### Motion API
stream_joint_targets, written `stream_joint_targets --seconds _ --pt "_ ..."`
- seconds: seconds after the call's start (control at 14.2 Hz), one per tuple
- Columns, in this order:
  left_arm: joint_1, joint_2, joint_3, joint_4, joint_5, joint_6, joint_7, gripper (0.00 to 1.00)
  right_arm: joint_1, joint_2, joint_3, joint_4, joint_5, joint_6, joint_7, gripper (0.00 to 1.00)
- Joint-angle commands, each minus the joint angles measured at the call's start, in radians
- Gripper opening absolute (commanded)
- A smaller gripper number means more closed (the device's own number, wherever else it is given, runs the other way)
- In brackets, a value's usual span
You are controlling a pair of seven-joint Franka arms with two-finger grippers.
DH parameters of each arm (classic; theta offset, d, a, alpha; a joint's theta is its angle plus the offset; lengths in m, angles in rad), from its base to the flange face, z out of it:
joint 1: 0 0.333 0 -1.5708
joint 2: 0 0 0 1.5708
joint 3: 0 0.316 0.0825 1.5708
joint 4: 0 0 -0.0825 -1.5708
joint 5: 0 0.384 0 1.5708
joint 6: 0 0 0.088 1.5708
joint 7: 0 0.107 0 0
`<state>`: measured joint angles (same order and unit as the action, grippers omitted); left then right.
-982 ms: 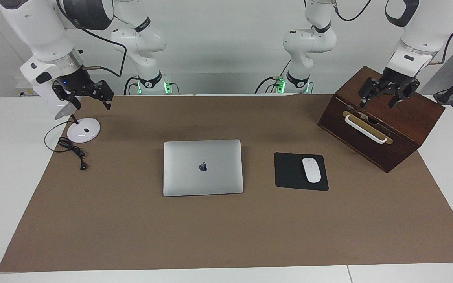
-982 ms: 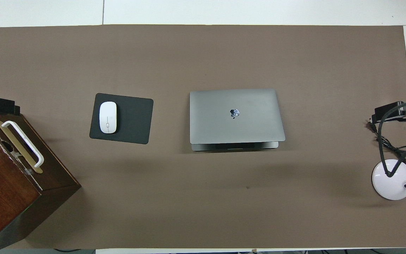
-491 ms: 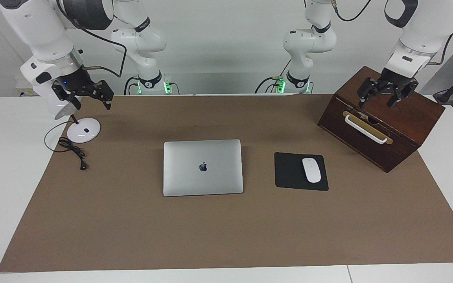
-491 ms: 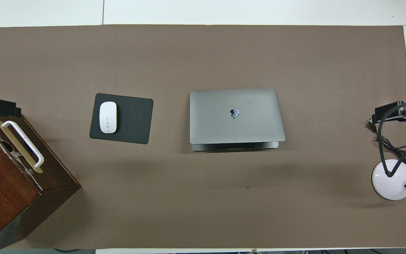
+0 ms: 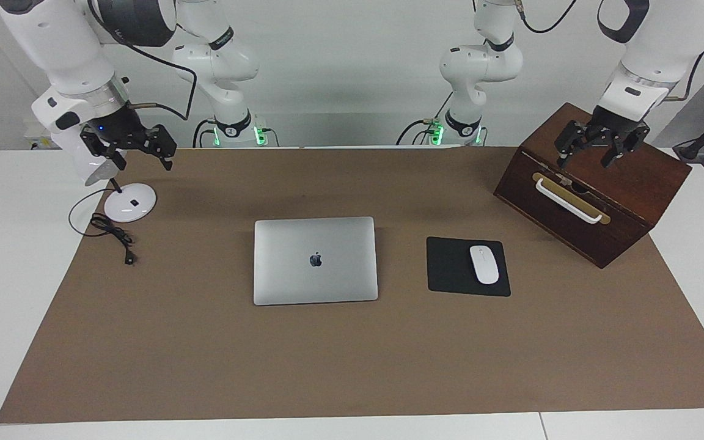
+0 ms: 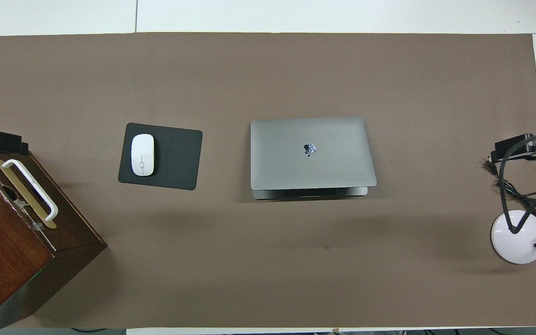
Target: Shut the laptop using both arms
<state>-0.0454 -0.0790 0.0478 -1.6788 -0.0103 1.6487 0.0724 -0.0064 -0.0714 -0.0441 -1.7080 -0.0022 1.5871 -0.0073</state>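
The laptop (image 5: 315,260) lies mid-table on the brown mat (image 5: 352,366), its lid lowered almost flat; from overhead a thin strip of the base shows under the lid's edge nearest the robots, so I'd judge it nearly shut or just shut. The left gripper (image 5: 590,151) hangs over the wooden box (image 5: 596,189) at the left arm's end, fingers spread and holding nothing; the right gripper (image 5: 138,150) hangs above the lamp base (image 5: 130,202) at the right arm's end, likewise spread and empty. The risks, as I see them: if the lid isn't fully seated, a one-sided push could skid the thin laptop across the mat toward the mouse pad (image 5: 450,269) beside it; the left gripper could clip the box's white handle (image 5: 569,201), and the right could snag the lamp's cable (image 5: 113,235). Count: one laptop, two arms, two grippers, one box, one pad, one white mouse (image 5: 484,264), one lamp base.
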Motion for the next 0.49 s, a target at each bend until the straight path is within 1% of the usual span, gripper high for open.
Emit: stream_joint_targets --seconds 0.0,0.42 --pt "-0.004 0.010 0.000 0.027 0.015 -0.029 -0.006 1.00 -0.009 -0.027 0.007 -0.031 -0.002 0.017 0.003 1.00" --pt "-0.001 0.010 0.000 0.027 0.003 -0.027 -0.008 1.00 -0.011 -0.027 0.007 -0.031 -0.002 0.017 0.003 1.00"
